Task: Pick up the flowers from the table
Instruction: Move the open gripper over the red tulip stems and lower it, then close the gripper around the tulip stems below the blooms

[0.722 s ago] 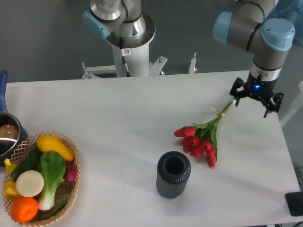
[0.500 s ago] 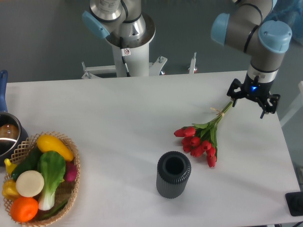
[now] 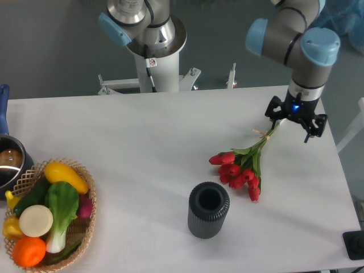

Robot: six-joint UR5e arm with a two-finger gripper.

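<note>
A: Table point(image 3: 142, 142) first: a big white top, and nearly everything on it sits toward the near edge. What else is on it?

B: A wicker basket point(image 3: 85, 227) of vegetables at the near left corner, with a dark pot point(image 3: 8, 165) just behind it. A ribbed dark vase point(image 3: 209, 209) stands upright near the front, right of centre.

A: And the flowers point(image 3: 242, 166)?

B: They lie flat on the table just behind and to the right of the vase, apart from it. The red heads point toward the vase; the stems run up and to the right, tied with pale string near the far end.

A: Where is the claw point(image 3: 296, 118)?

B: It hangs over the very tips of the stems, at the far right of the table. Its fingers are spread apart and nothing is between them.

A: So which step is this?

B: The approach, I'd judge. Nothing is gripped, and the flowers rest fully on the table.

A: What does the next move need?

B: Probably lining the fingers up across the stems near the string, then lowering until they straddle the bundle before closing. The stems are thin, so a grip at the very tips could slip off.
</note>
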